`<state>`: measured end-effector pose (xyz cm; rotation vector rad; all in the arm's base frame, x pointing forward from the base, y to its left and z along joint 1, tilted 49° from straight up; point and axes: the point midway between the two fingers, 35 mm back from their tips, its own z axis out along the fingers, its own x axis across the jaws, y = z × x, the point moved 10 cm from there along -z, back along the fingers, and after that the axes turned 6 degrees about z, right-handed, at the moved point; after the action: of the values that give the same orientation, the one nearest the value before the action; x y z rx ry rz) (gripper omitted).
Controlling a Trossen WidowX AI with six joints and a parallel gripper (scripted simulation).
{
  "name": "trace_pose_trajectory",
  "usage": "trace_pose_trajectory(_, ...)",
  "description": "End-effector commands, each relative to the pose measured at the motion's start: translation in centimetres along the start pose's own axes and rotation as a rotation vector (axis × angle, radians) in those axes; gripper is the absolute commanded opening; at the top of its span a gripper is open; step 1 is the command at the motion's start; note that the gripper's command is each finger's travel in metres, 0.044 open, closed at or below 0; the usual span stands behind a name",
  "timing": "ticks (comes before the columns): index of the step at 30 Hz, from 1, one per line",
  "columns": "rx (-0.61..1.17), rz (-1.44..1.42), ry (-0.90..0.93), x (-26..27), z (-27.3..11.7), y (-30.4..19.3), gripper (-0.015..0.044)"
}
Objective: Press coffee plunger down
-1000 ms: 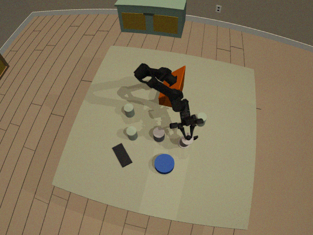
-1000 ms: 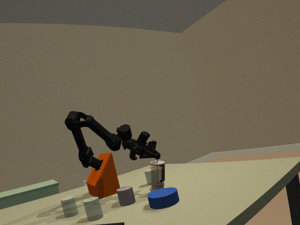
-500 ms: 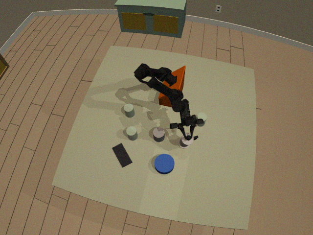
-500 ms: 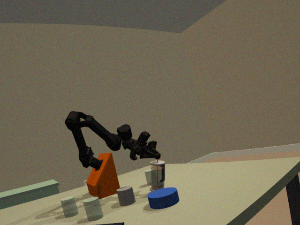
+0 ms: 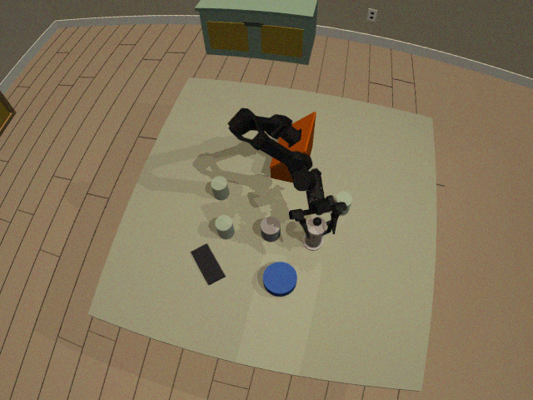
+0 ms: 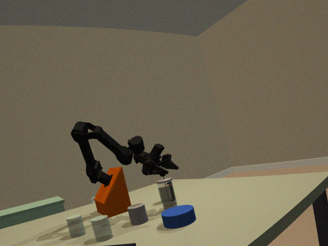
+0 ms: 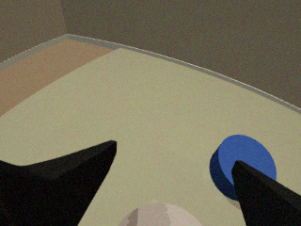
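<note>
The coffee press stands on the table, slanting in the exterior view about like the cups; a slight tilt cannot be ruled out. Its base is partly hidden there by the blue disc. Its pale lid shows at the bottom of the wrist view. The black plunger knob sits a little above the lid, with a short bit of rod showing. My gripper is wide open, its fingers on either side of the press top and clear of the knob. The knob is outside the wrist view.
A blue disc lies in front of the press. A grey-mauve cylinder stands beside it. A pale cup is close behind my gripper. An orange wedge is under the arm. A black slab lies left.
</note>
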<state>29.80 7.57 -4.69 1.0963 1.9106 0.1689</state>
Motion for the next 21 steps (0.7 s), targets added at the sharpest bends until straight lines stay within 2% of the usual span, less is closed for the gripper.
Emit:
trace_pose_trajectory(1,0.003,0.0,0.0,0.0,-0.5,0.4,0.044)
trace_pose_trajectory(11,0.015,-0.007,0.002,0.4,-8.1,4.4,0.044)
trace_pose_trajectory(21,0.015,-0.007,0.002,0.5,-8.2,4.3,0.044)
